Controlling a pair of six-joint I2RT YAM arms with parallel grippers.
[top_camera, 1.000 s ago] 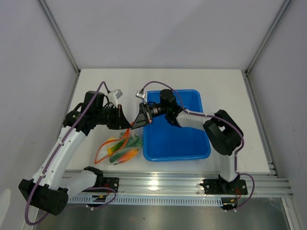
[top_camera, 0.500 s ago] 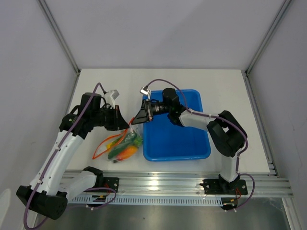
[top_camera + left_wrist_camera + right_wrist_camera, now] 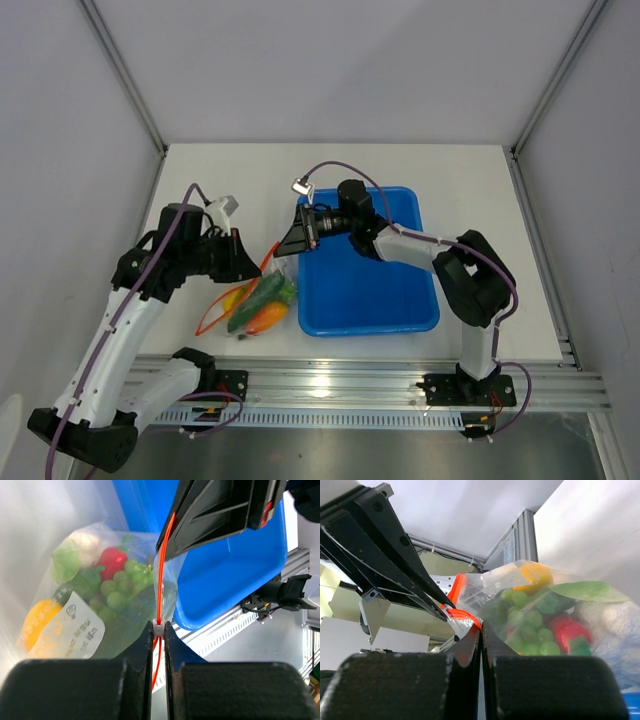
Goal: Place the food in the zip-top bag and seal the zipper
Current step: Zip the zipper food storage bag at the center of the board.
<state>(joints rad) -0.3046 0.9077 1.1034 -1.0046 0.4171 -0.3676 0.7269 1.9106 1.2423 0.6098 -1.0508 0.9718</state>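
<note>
I see a blue tub (image 3: 375,290) on the white worktop (image 3: 470,195), a little right of centre and reaching close to the near edge. A slotted aluminium rail (image 3: 340,385) runs along that near edge. Grey panels (image 3: 330,60) wall in the other three sides.

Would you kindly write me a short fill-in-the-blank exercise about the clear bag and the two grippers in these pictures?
1. The left gripper and the right gripper are each shut on the thin red-orange zipper of the floppy clear plastic ____.
2. The small toy foods lie ____ that bag.
3. In the top view, the bag lies to the ____ of the rectangular plastic tub.
4. That tub is ____ in colour.
Missing words: bag; inside; left; blue.
</note>
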